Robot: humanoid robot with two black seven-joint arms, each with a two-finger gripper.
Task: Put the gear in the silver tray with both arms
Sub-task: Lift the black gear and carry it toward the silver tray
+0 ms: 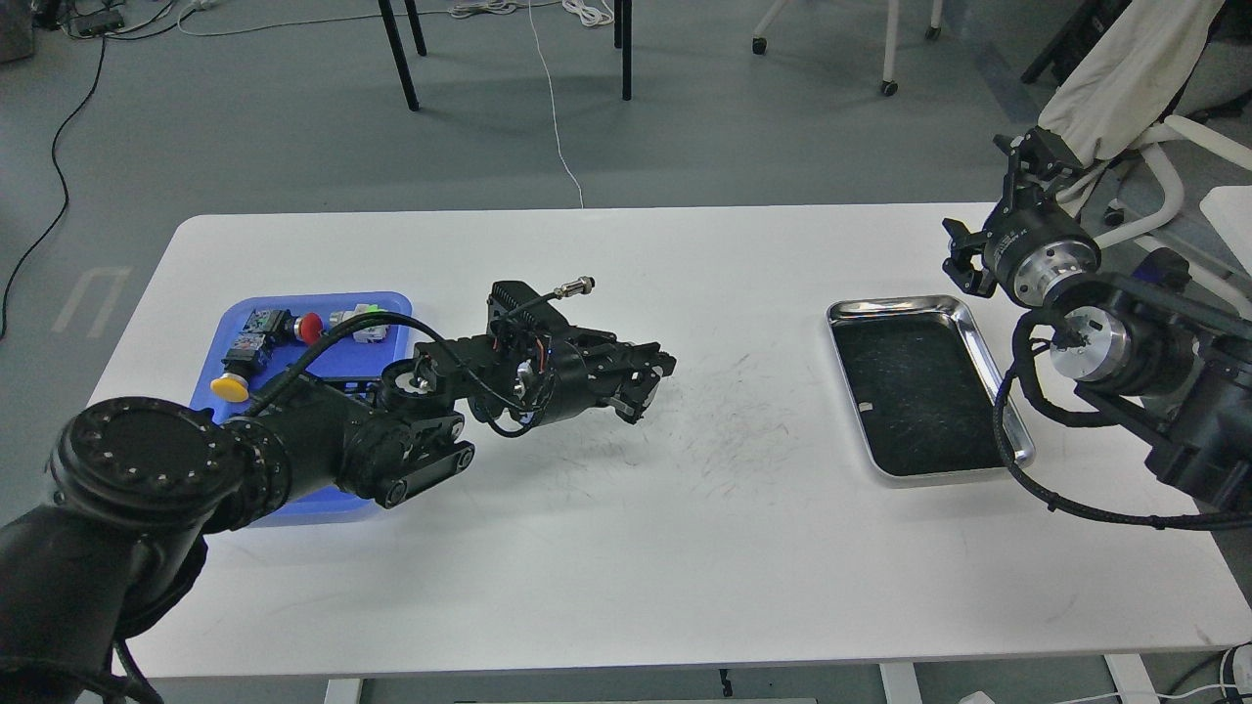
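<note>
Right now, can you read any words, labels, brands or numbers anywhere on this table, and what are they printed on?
No text can be read here.
Small parts in the blue tray: any labels are too small and blurred.
Silver tray: one tiny pale fleck on its dark bottom, no lettering.
Left gripper and right gripper: no legible markings.
White table: only scuff marks.

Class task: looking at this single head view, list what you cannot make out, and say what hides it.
1. Whether the left hand holds a gear: its dark fingers blur together.
2. Right hand: small, dark, open or shut unclear.
3. Near part of the blue tray: covered by the left arm.
4. Silver tray: near-right corner crossed by a cable; the pale speck inside is too small to identify.
</note>
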